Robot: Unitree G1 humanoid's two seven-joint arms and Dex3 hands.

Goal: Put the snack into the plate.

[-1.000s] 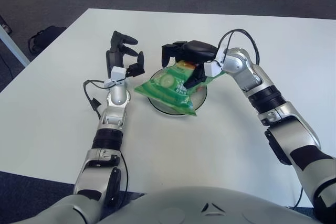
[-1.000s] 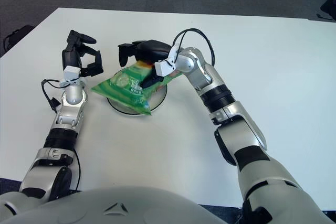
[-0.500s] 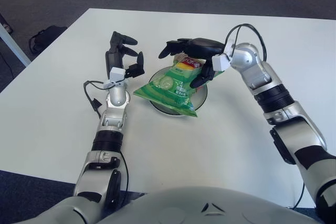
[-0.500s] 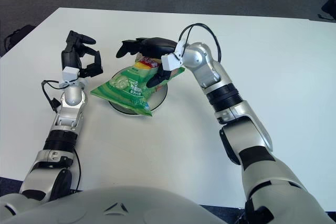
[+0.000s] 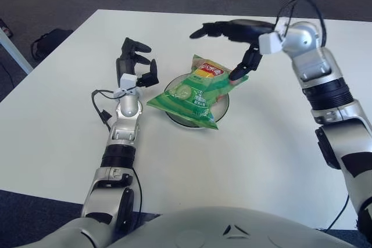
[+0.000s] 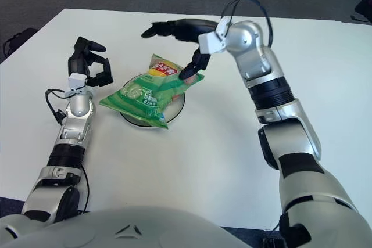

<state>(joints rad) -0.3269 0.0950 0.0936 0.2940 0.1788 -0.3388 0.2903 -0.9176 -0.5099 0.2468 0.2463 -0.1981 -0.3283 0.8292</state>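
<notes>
A green snack bag (image 5: 193, 91) with a red and yellow label lies across the plate (image 5: 223, 104), covering most of it and overhanging its left and front rim. My right hand (image 5: 235, 39) hovers open above the bag's far right corner, fingers spread, with the thumb (image 5: 239, 71) pointing down close to that corner and nothing in its grasp. My left hand (image 5: 135, 62) stands upright just left of the plate, fingers curled and empty.
The plate sits on a white table (image 5: 261, 143). A dark bag (image 5: 49, 42) lies on the grey floor past the table's left edge. Black cables run along both forearms.
My right hand let go of the snack bag, opened and rose up and to the right. The bag settled flatter on the plate. The left hand stayed put.
</notes>
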